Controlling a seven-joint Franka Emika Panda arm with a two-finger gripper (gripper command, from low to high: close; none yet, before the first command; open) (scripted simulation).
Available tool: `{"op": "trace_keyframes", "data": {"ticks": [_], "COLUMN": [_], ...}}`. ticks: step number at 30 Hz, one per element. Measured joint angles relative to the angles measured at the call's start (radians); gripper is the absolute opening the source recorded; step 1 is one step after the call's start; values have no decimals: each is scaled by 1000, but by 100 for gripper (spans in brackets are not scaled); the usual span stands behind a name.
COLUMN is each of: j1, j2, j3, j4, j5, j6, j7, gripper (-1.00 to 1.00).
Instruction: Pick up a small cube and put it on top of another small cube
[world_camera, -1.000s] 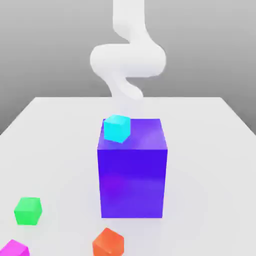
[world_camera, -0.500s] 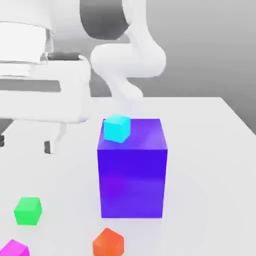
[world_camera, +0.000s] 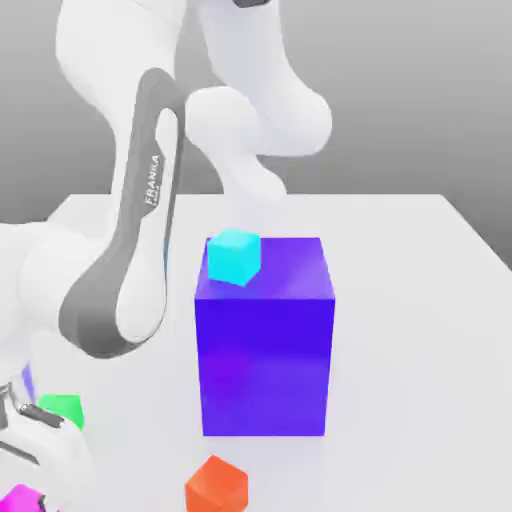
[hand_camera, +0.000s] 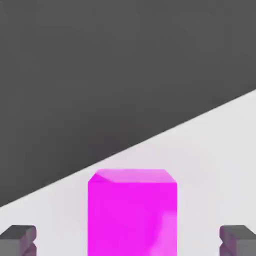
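The small cube (hand_camera: 132, 212), bright magenta and glossy, sits on the white table between my two fingertips (hand_camera: 19, 240). My gripper (hand_camera: 128, 241) is open, with a gap on each side of the cube, and the cube is not gripped. In the exterior view the cube (world_camera: 20, 497) peeks out at the lower left corner under my hand (world_camera: 40, 455), which is low over the table. The arm (world_camera: 130, 250) bends down to it from the base at the back.
A big blue-violet block (world_camera: 265, 335) stands mid-table with a cyan cube (world_camera: 234, 256) on its top corner. A green cube (world_camera: 62, 408) is partly behind my hand. An orange cube (world_camera: 216, 485) lies near the front edge.
The arm has swung from the back to the exterior view's front left and lowered its hand around the magenta cube. It now covers part of the green cube. The cubes have not moved.
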Motion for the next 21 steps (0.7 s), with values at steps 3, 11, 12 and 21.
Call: {"op": "trace_keyframes", "data": {"ticks": [3,11,12,21], "j1": [0,23,28,44], "j2": [0,-119,-153,-456], "j3": [0,-33,-48,-188], "j4": [0,-32,-59,-377], "j5": [0,-35,-40,-123], "j6": [0,-88,-94,-74], "j7": [0,27,45,292], "gripper": [-100,-100,-100,-100]}}
